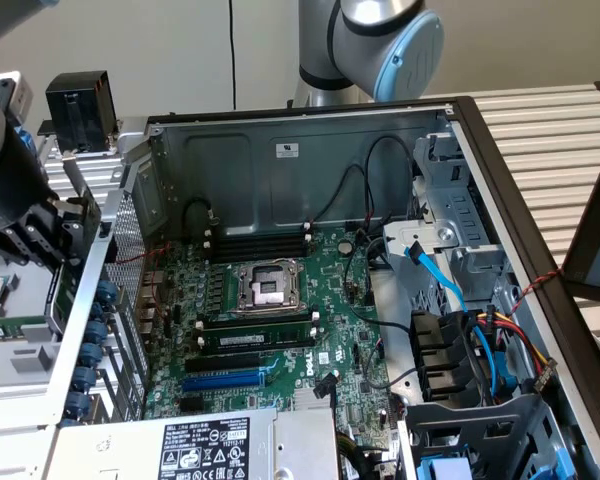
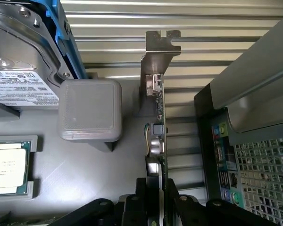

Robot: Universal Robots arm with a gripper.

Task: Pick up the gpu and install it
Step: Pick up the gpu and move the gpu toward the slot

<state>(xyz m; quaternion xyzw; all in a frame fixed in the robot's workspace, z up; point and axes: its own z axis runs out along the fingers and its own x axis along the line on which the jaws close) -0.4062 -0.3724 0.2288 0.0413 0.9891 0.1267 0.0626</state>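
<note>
Exterior view: the open computer case (image 1: 450, 110) lies on its side on a slatted table (image 1: 560, 130), with the large green motherboard (image 1: 280, 300) facing up; an empty CPU socket (image 1: 267, 287) sits near the board's middle, and long black slots (image 1: 255, 322) lie across the board nearer the camera; a power supply (image 1: 205, 450) fills the near corner. The gripper (image 1: 65, 240) hangs outside the case at the exterior view's left, beside the perforated rear wall (image 1: 130, 300); a narrow green strip of the gpu (image 1: 57, 295) shows just under its dark fingers, running downward.

Wrist view: the gpu (image 2: 158, 117) is seen edge-on, a thin green line; its long axis runs straight away from the gripper (image 2: 156, 193); the silver end bracket (image 2: 161, 52) is at the far end, pointing away from the fingers (image 2: 140, 197). The claw is clamped on the card, one black finger pressed to each face of its near end. The card's small parts face a grey square block (image 2: 90, 110); beyond that block lie a hard drive (image 2: 19, 52) in a blue carrier and a CPU chip (image 2: 4, 169) in a grey tray. On the card's other side, apart from it, stands the case's rear port panel (image 2: 221, 160) with its mesh grille (image 2: 266, 174).
</note>
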